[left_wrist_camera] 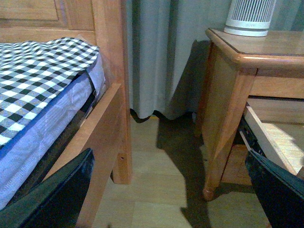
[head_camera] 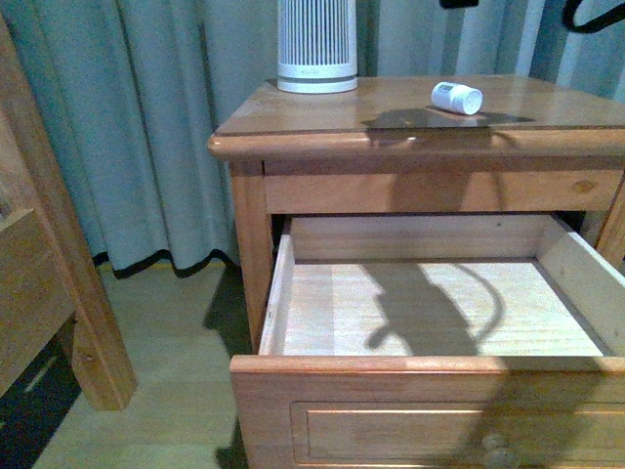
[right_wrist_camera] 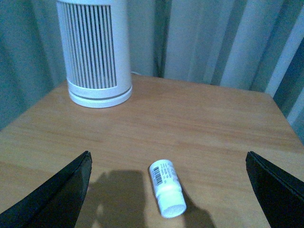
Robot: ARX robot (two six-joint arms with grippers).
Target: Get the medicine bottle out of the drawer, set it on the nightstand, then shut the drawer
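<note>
the medicine bottle (head_camera: 457, 98) lies on its side on the glossy top of the nightstand (head_camera: 293, 125), in the upper right of the front view, with its cap toward the right edge of the frame. in the upper middle of that frame the white ribbed appliance (head_camera: 316, 44) stands upright at the back of the same top, well apart from the bottle. the drawer (head_camera: 410, 391) is pulled out across the lower right of the frame, showing its pale wood inside, with its round knob (head_camera: 500, 451) at the bottom edge.

the right claw (right_wrist_camera: 167, 159) hangs over the nightstand top with its fingers (right_wrist_camera: 57, 194) spread wide; the bottle lies between them, apart from both. the left claw (left_wrist_camera: 168, 156) is also spread wide and holds nothing. under it is the floor (left_wrist_camera: 156, 190), between the bed frame (left_wrist_camera: 109, 128) and the nightstand.
</note>
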